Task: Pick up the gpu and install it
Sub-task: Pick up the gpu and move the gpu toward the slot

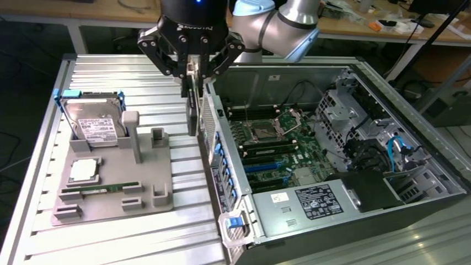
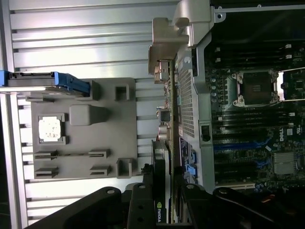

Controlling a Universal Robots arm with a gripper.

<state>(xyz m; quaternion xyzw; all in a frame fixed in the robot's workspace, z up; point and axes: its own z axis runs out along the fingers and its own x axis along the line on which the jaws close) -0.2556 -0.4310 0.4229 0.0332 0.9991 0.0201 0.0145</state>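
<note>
Metal table (image 1: 110,243); gpu (image 1: 193,110) beside open case (image 1: 353,232)

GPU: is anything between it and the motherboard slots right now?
Yes. The gpu, held by the gripper, hangs outside the case; its perforated wall with blue tabs stands between the card and the motherboard slots.

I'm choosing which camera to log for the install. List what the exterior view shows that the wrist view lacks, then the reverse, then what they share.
The exterior view adds the robot arm's silver elbow, the white label on the hard drive and the labelled power supply. The wrist view adds a green logo on the edge of the gpu. Shared: the gripper shut on the upright gpu beside the open case, the grey holder, the processor chip and the motherboard socket.
</note>
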